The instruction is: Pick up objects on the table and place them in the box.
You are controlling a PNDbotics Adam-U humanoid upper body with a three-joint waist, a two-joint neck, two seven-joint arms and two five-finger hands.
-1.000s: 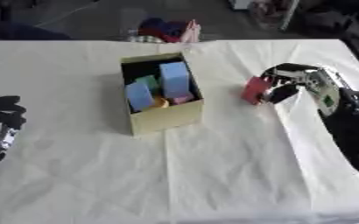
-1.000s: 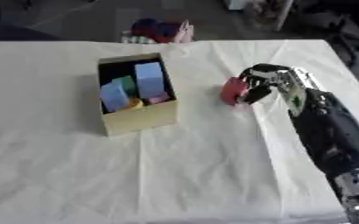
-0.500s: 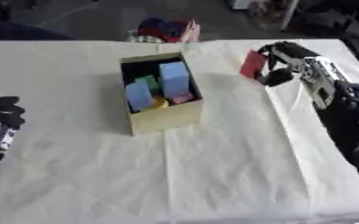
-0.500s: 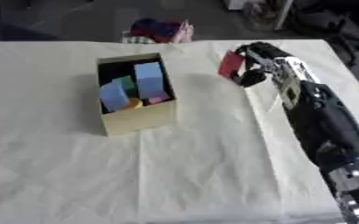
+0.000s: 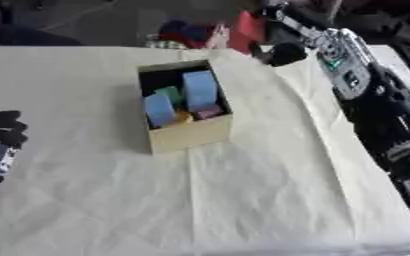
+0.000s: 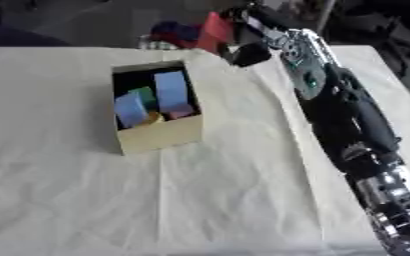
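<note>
1. We have lifted the red block [image 5: 246, 31] off the table [image 5: 243, 200]. A second ago it sat by our right hand [image 5: 278, 45] at cloth level; now our fingers curl round it, high beyond the far right corner of the box [image 5: 187, 137].
2. That suggests the carry is underway; the drop remains.
3. We count one box holding two blue blocks [image 5: 200, 89], one green, one pink, one yellow.
4. Our left hand [image 5: 0, 135] idles, fingers open, empty.
</note>
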